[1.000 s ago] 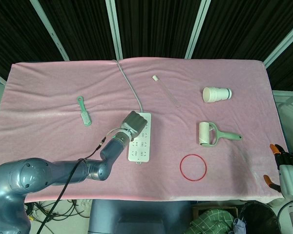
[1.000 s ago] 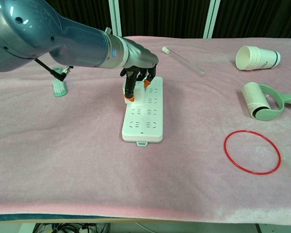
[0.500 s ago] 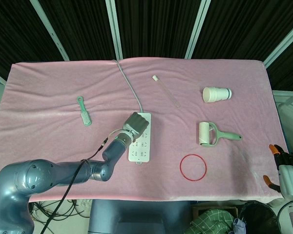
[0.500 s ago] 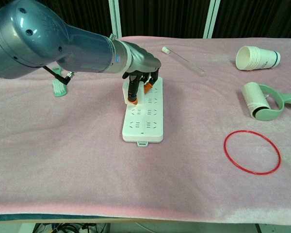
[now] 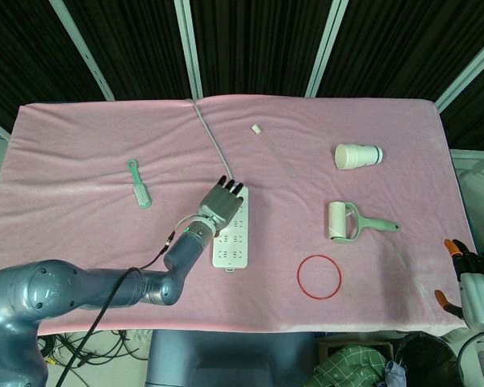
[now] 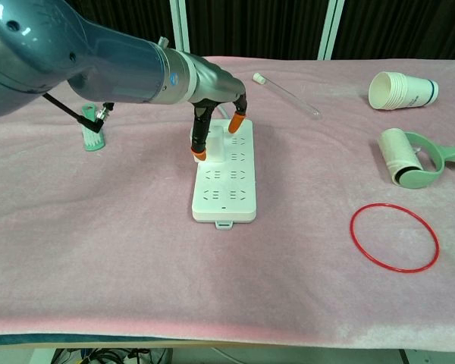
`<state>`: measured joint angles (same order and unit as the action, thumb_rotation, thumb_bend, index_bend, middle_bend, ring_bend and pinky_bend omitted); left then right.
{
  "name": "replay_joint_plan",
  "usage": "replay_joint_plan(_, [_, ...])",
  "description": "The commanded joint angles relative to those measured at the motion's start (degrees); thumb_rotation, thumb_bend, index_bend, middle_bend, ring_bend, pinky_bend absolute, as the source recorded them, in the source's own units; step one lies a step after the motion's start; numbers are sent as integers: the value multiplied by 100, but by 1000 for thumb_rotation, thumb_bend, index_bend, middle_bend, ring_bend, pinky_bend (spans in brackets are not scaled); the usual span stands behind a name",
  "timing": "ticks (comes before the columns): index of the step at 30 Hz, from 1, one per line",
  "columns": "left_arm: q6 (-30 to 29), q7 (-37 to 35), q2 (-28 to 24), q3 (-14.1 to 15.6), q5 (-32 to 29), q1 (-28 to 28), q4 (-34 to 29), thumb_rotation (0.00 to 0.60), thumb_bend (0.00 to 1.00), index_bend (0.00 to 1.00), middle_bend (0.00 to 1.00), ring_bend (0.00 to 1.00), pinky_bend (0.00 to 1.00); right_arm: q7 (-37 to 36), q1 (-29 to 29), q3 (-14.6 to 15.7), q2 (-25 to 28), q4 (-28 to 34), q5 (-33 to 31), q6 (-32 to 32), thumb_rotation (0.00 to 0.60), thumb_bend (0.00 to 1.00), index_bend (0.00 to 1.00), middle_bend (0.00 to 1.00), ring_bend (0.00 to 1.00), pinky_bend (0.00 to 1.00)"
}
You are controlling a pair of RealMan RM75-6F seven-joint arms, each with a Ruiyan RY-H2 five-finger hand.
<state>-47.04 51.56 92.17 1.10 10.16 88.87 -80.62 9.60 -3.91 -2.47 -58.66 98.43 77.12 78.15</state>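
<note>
One pink table (image 5: 81,153) carries everything, draped edge to edge in soft cloth. Largest after it is the left arm, reaching in from the near left corner. Its left robot hand (image 5: 220,203) hovers over the far end of the power strip (image 5: 231,239), fingers (image 6: 237,121) spread and pointing down, orange tips close to the strip's sockets; whether a tip touches the plastic cannot be told. It holds nothing.

The power strip is white and lies lengthwise near the table's middle, its grey cord (image 5: 211,139) running away to the far edge. Right of it sits a green lint roller (image 5: 348,222), its white roll towards the strip and its handle pointing right. Beyond the roller a stack of paper cups (image 5: 358,156) lies on its side. A red ring (image 5: 319,276) lies flat near the front edge, below the roller. A clear tube (image 5: 274,150) with a white cap lies slantwise between the cord and the cups. A small green brush (image 5: 139,184) rests well to the left of the strip.

The right robot hand (image 5: 470,270) shows at the lower right, off the table's corner, its fingers apart and empty.
</note>
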Motion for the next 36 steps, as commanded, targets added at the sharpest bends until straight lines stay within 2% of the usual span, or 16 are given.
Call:
replay_joint_plan(1, [-460,-85,-477,-203,63,-71,-694,600,93,192,9,0,0,7,-1,1,3,-1,-8,-6,600,161,42,78,181,168])
replay_joint_plan(5, [-1249,-128,-1325,-265,15,-267,-1964,600,93,179,20,0,0,5,-1,-7,8,6,-57,-24,600,162,42,78,181,168])
replay_joint_plan(8, [-1975,-217,-2206,-4,388,-668,-3212,600,93,179,24,0,0,17,7,-20,9,17,-80,-3,600,161,42,78,181,168])
replay_joint_plan(10, [-2368,-309,-2690,301,761,-1004,-3827,600,93,179,24,0,0,25,15,-22,7,26,-82,17,600,161,42,78,181,168])
replay_joint_plan(12, [-2815,-617,-3268,755,1473,-1591,-4420,600,93,179,25,0,0,53,23,-16,6,37,-71,36,600,161,42,78,181,168])
replay_joint_plan(15, [-3259,-1235,-3864,1470,2765,-2544,-4726,600,93,179,26,0,0,97,26,-17,-5,52,-63,61,600,161,42,78,181,168])
replay_joint_plan(17, [-3493,-1776,-4143,1879,3707,-3190,-4628,600,93,182,29,0,0,126,26,-23,-15,70,-71,72,600,161,42,78,181,168])
replay_joint_plan(20, [-3881,-2637,-4381,2280,4745,-4027,-4285,600,93,193,34,0,0,179,31,-15,-27,85,-64,86,600,161,41,78,181,168])
replay_joint_plan(24, [-4374,-3913,-4390,2599,6063,-5079,-3421,600,93,195,37,0,0,222,36,-24,-44,97,-91,104,600,161,42,78,181,168])
replay_joint_plan(27, [-4667,-4496,-4273,2641,6638,-5671,-2844,600,93,195,40,0,0,229,39,-31,-48,101,-97,116,600,161,42,78,181,168])
replay_joint_plan(30, [-4974,-4965,-4038,2481,7061,-6161,-2344,600,93,196,45,0,0,227,35,-32,-54,97,-99,108,600,162,42,78,181,168])
replay_joint_plan(36, [-4815,-4982,-3924,2249,7189,-6551,-2008,600,93,197,42,0,0,217,1,-41,-70,79,-92,64,600,161,42,78,181,168])
